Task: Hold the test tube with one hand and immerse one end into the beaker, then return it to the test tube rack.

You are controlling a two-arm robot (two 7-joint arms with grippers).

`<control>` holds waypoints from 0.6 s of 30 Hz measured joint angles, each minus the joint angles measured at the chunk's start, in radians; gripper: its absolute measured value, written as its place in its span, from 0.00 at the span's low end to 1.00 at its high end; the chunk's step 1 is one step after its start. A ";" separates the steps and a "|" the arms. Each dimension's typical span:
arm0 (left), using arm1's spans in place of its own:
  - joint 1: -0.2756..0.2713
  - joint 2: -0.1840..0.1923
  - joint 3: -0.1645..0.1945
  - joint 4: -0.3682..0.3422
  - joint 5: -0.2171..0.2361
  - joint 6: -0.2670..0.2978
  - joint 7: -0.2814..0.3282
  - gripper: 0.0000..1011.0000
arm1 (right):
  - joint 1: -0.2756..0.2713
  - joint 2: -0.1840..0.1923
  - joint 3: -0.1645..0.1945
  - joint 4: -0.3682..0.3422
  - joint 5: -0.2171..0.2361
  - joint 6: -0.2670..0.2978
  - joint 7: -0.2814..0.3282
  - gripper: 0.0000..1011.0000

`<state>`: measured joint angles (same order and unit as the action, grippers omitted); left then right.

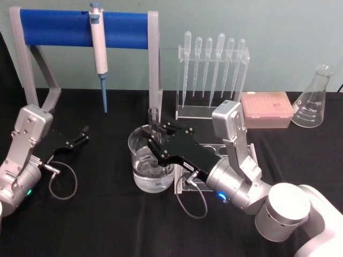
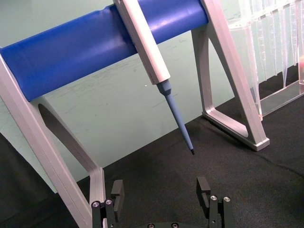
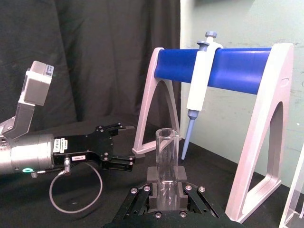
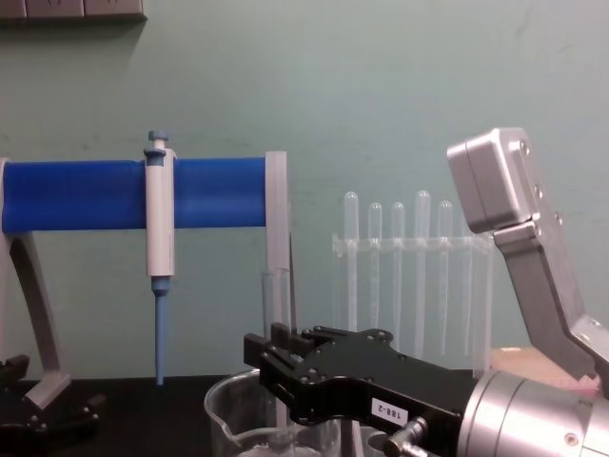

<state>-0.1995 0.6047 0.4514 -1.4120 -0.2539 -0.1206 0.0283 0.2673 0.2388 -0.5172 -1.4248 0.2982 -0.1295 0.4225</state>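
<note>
My right gripper [image 1: 155,140] is shut on the test tube [image 1: 154,115], a clear glass tube held upright. Its lower end reaches down inside the beaker [image 1: 140,176], a wide glass vessel holding some clear liquid. In the right wrist view the test tube [image 3: 167,152] stands between the black fingers [image 3: 151,187] with its open rim on top. From the chest, the tube [image 4: 276,309] rises behind the right gripper [image 4: 271,357] above the beaker's rim [image 4: 224,405]. My left gripper [image 1: 84,132] rests open and empty at the left, apart from the beaker; its fingers [image 2: 117,192] stand wide.
A white-and-blue micropipette [image 1: 98,45] hangs on a blue-barred stand [image 1: 59,27] at the back left. A clear rack of thin pipettes [image 1: 211,69], a pink tip box [image 1: 266,108] and a conical flask [image 1: 315,99] line the back right. Cable loops lie on the black cloth.
</note>
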 joint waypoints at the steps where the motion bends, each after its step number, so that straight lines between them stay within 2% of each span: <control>1: 0.000 0.000 0.000 0.000 0.000 0.000 0.000 0.99 | 0.000 0.000 0.000 0.000 0.000 0.000 0.000 0.22; 16: 0.000 0.000 0.000 0.000 0.000 0.000 0.000 0.99 | 0.000 0.000 0.001 0.000 0.000 0.000 0.000 0.22; 18: 0.000 0.000 0.000 0.000 0.000 0.000 0.000 0.99 | -0.003 0.001 0.007 -0.017 -0.002 0.004 0.000 0.22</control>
<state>-0.1996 0.6047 0.4514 -1.4120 -0.2539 -0.1206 0.0283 0.2642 0.2402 -0.5105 -1.4415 0.2961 -0.1259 0.4227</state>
